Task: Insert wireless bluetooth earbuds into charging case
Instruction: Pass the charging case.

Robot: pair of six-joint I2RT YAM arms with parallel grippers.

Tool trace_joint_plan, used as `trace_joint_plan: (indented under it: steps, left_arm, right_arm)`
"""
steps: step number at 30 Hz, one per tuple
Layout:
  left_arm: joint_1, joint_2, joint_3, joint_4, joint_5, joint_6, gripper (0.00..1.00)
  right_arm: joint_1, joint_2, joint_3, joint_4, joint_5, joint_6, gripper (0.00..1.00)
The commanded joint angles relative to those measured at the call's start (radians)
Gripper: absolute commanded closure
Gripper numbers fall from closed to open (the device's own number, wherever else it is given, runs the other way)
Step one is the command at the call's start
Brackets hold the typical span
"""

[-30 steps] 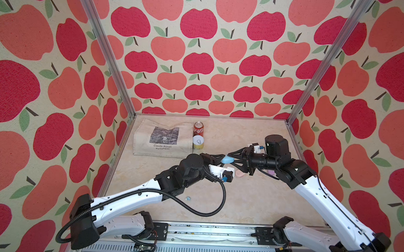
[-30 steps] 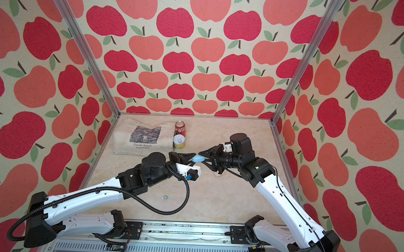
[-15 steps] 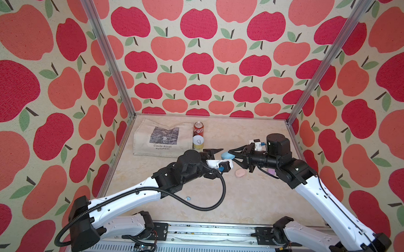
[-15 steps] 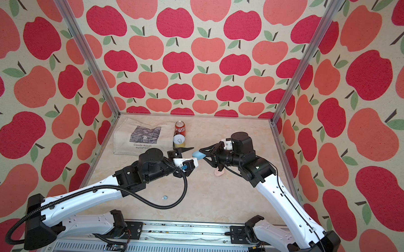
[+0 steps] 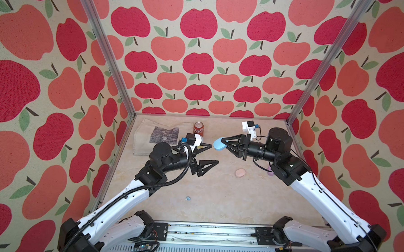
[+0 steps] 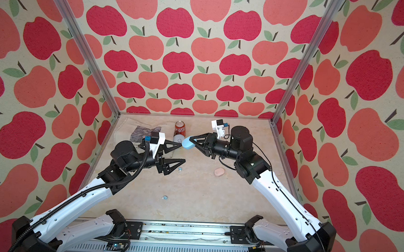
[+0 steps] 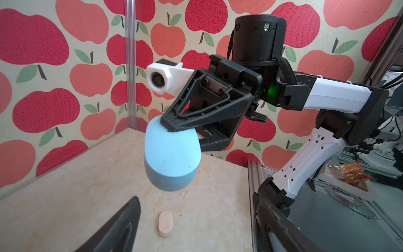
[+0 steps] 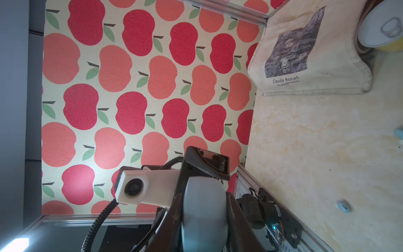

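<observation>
Light-blue earbud (image 5: 188, 198) is lying loose on the marble-look table (image 5: 225, 202), towards the front edge and well apart from both arms; it is also showing in the right wrist view (image 8: 344, 206). A second blue bud (image 6: 180, 169) is lying further back, showing just under the lower finger of the left gripper (image 6: 183, 152) in a top view. Neither bud is sitting in a case and nothing is touching either one.

Blue case (image 5: 219, 144) is hanging in the air above the table's middle, pinched between the fingers of the right gripper (image 5: 223, 144). In the left wrist view the case (image 7: 172, 159) is looking like a closed pebble, one finger pressing on its top and the other underneath.

Left gripper (image 5: 215, 153) is facing the blue case from across a small gap, its jaws spread wide and holding nothing.

Pink case (image 5: 240, 172) is resting flat on the table near the right arm, apart from everything else. A purple object (image 5: 269, 169) is peeking out from behind that arm; I cannot tell what it is.

At the back, a tote bag (image 5: 158, 134) with a printed picture is lying flat, and a red soda can (image 5: 198, 128) is standing upright beside it. A second can (image 6: 179, 138) with a pale top is standing just in front of the red one.
</observation>
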Motion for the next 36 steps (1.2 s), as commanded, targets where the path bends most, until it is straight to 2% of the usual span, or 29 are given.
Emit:
trace_joint_plan:
  steps: [1, 7, 12, 19, 22, 30, 36]
  left_arm:
    - [-0.034, 0.006, -0.012, 0.127, 0.024, -0.042, 0.14]
    - [-0.088, 0.013, -0.026, 0.199, -0.111, 0.043, 0.17]
    - [-0.141, -0.009, -0.045, 0.208, -0.276, 0.151, 0.18]
    - [-0.153, -0.038, -0.071, 0.228, -0.437, 0.211, 0.18]
    - [-0.154, -0.044, -0.073, 0.236, -0.452, 0.216, 0.19]
    - [-0.155, -0.003, -0.039, 0.255, -0.395, 0.194, 0.30]
    - [-0.155, 0.010, -0.037, 0.263, -0.398, 0.198, 0.36]
  right_arm:
    - [0.012, -0.003, -0.014, 0.131, -0.008, -0.010, 0.92]
    - [0.031, -0.006, -0.038, 0.154, 0.018, 0.019, 0.92]
    - [0.036, -0.017, -0.058, 0.167, 0.033, 0.039, 0.92]
    - [0.039, -0.025, -0.060, 0.175, 0.039, 0.053, 0.93]
    - [0.042, -0.033, -0.068, 0.178, 0.044, 0.058, 0.93]
    - [0.053, -0.027, -0.089, 0.223, 0.055, 0.085, 0.95]
    - [0.061, -0.022, -0.094, 0.249, 0.055, 0.105, 0.95]
